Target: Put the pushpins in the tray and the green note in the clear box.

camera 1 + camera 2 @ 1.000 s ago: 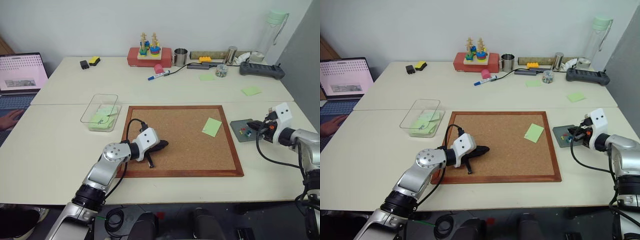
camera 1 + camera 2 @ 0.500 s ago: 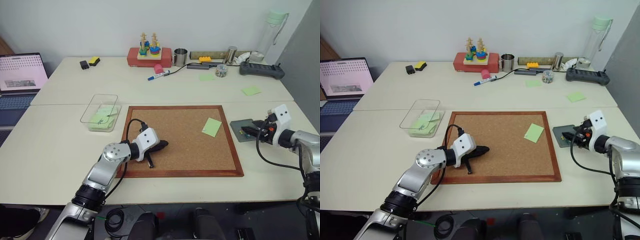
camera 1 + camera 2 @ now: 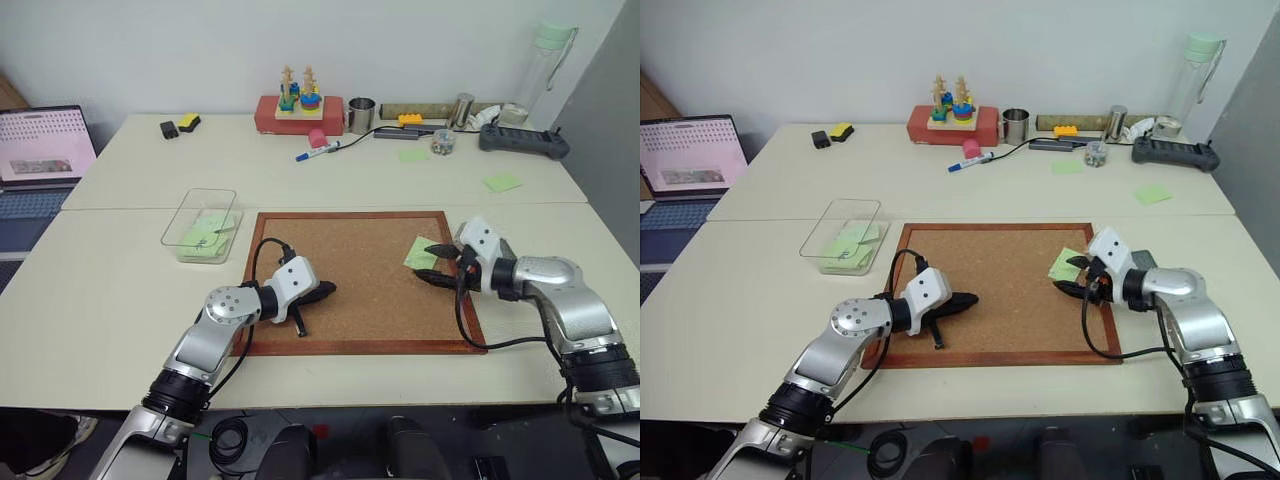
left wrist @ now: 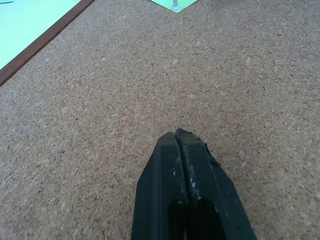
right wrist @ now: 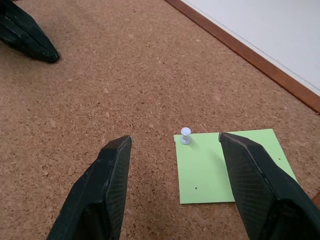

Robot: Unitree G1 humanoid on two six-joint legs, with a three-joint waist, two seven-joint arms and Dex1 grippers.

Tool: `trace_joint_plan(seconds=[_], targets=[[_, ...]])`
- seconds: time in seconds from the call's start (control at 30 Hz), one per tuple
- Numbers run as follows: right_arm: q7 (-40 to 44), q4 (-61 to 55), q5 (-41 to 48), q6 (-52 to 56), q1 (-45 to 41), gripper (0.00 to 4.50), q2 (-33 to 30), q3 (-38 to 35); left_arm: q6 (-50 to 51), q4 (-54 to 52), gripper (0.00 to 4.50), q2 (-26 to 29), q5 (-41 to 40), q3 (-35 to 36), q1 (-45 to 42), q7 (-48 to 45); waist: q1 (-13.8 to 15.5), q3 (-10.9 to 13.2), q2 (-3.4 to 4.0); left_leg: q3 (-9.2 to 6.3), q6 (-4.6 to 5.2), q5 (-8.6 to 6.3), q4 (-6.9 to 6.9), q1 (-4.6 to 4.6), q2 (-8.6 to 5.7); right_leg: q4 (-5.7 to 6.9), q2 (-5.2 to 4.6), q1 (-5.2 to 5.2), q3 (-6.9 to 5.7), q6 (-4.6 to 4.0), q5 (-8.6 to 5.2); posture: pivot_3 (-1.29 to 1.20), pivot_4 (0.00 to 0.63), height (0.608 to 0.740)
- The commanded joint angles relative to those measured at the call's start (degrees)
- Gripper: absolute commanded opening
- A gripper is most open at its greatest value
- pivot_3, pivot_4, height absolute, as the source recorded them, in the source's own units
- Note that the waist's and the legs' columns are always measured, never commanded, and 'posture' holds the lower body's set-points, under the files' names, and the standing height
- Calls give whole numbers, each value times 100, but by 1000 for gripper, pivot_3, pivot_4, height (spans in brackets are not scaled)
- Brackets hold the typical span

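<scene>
Since a second earlier I had swung the right gripper (image 3: 433, 265) off the tray at the table's right and in over the corkboard (image 3: 365, 275); its fingers, nearly together back at the tray, stood well apart by this moment, empty. My left gripper (image 3: 322, 292) had not moved and rested pinched shut on the cork near the board's left side, holding nothing.

By my reading the task was partly done. At least some pushpins appeared to be in the tray, since coloured specks had shown there a second before, though my right arm now covered most of it. The green note (image 5: 227, 165) lay flat on the cork near the board's right edge, pinned by one pale pushpin (image 5: 185, 135) at a corner. That pin had to come out and go to the tray, and the note had to cross to the clear box (image 3: 201, 225) off the board's left side, which already held pale green paper.

From the head cameras I saw the whole layout, yet the pin was too small to pick out. My right wrist camera showed it plainly, between the spread fingers, with the left gripper's black tip (image 5: 27, 39) far across the cork. In the left wrist view the note was just a corner (image 4: 173, 4), with a pin at its edge.
</scene>
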Motion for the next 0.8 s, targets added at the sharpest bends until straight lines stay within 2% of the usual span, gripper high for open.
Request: trace_joint_plan(seconds=[0.03, 0.3, 0.37, 0.47, 0.6, 0.8], targets=[[-161, 514, -197, -386, -353, 2908, 320, 102, 182, 188, 0, 123, 170, -144, 203, -131, -12, -3, -1, 4, 0, 0, -1, 5, -2, 0, 2, 0, 0, -1, 1, 0, 150, 740], [-178, 1192, -344, -746, -583, 2908, 606, 116, 188, 187, 0, 121, 174, -148, 196, -110, 0, -3, -1, 3, 0, 0, -2, 7, -2, 3, 1, 0, 2, -2, 0, 0, 150, 740], [-157, 1257, -338, -784, -588, 2621, 642, 97, 188, 186, 0, 128, 176, -144, 196, -112, -4, -3, -1, 3, 0, 0, -2, 9, -1, 4, 2, 0, 2, -2, 0, 0, 150, 740], [-146, 1324, -336, -839, -591, 1882, 683, 74, 183, 192, 0, 139, 177, -136, 197, -115, -3, -3, -1, 2, 0, 0, -2, 9, -2, 4, 2, 0, 2, -2, 0, 0, 150, 740], [-152, 1360, -279, -845, -588, 1247, 769, 24, 182, 191, 0, 150, 184, -138, 201, -115, -4, -3, 0, 3, 0, 0, -2, 9, -2, 4, 2, 0, 3, -2, 0, 0, 150, 740], [-124, 1414, -265, -847, -584, 42, 787, -24, 184, 165, 0, 164, 187, -135, 222, -113, -4, -3, 0, 2, 0, 0, -2, 9, -2, 4, 2, 0, 3, -2, 0, 0, 150, 740]])
